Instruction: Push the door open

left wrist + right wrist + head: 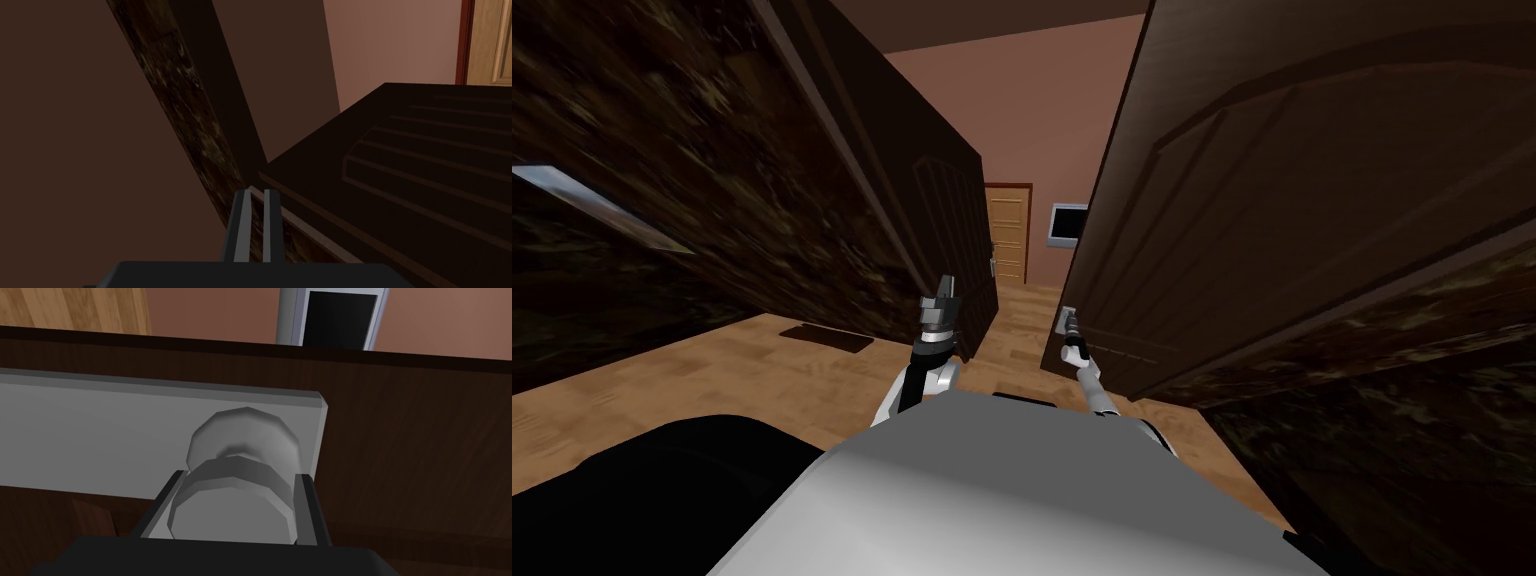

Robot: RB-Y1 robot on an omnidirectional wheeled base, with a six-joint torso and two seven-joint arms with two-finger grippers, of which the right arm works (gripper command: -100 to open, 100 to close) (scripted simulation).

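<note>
Right gripper (235,477) is on the knob (242,438) of the dark door (1312,200) at my 2 o'clock, jaws pinching the knob from both sides, close to its grey plate (100,438) (the knob's pale grey too). The door stands ajar, with a gap at 12 between it and the other dark leaf (932,220) at 10 o'clock. Left gripper (255,192) hangs by that leaf's edge, jaws nearly shut; can't tell if it touches. Through the gap at 12: pink wall (1032,120), a light far door (1009,235), wood floor (712,380).
</note>
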